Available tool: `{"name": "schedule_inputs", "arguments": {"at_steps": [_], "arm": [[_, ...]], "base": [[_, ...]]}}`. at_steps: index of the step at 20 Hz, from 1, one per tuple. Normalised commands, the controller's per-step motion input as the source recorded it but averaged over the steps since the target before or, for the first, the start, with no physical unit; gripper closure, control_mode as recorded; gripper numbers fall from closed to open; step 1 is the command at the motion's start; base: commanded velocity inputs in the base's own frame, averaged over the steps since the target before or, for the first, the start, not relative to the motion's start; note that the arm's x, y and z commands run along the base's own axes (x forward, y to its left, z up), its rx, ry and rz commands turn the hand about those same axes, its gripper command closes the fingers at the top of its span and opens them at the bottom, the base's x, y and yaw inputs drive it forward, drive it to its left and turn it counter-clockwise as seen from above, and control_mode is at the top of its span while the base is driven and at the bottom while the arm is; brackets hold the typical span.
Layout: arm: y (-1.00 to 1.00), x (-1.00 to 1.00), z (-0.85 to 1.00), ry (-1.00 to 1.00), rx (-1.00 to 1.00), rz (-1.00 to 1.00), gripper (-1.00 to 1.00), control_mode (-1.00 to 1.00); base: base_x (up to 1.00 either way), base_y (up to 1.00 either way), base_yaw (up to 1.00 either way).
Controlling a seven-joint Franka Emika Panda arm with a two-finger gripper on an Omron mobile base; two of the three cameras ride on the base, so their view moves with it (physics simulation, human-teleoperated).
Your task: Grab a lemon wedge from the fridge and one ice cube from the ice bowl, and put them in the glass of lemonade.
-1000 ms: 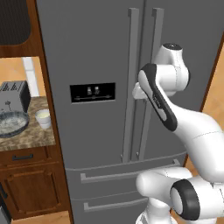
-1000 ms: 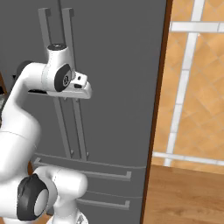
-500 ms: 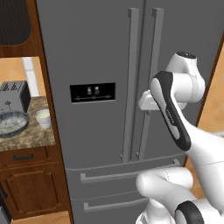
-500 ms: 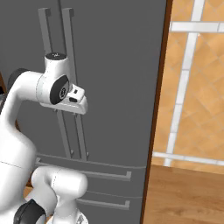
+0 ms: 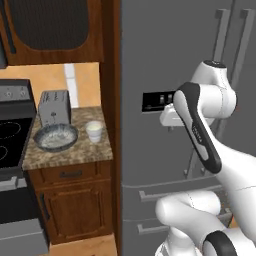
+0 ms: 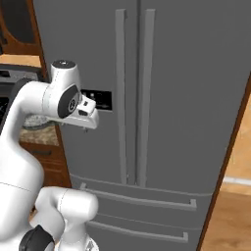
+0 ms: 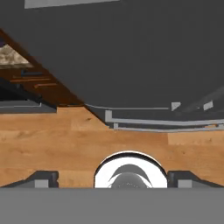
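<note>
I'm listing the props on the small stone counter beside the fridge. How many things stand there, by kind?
Toaster: 1
Ice bowl: 1
Glass of lemonade: 1
Total: 3

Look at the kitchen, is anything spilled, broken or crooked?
Nothing stands out. The fridge doors are shut and straight, and the ice bowl, the glass of lemonade and the toaster sit upright on the counter.
</note>
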Motion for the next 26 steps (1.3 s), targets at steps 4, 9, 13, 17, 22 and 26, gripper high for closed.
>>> {"name": "schedule_inputs", "arguments": {"at_steps": [4,9,13,17,22,26], "arm": [[0.0,0.0,0.0,0.0,0.0,0.0,-1.0,1.0],[0.0,0.0,0.0,0.0,0.0,0.0,-1.0,1.0],[0.0,0.0,0.0,0.0,0.0,0.0,-1.0,1.0],[0.0,0.0,0.0,0.0,0.0,0.0,-1.0,1.0],[0.0,0.0,0.0,0.0,0.0,0.0,-1.0,1.0],[0.0,0.0,0.0,0.0,0.0,0.0,-1.0,1.0]], "base": [[0.26,1.0,-0.03],[0.42,0.94,-0.09],[0.4,0.57,-0.23],[0.34,0.53,-0.21],[0.42,0.54,0.02],[0.58,0.16,0.04]]}}
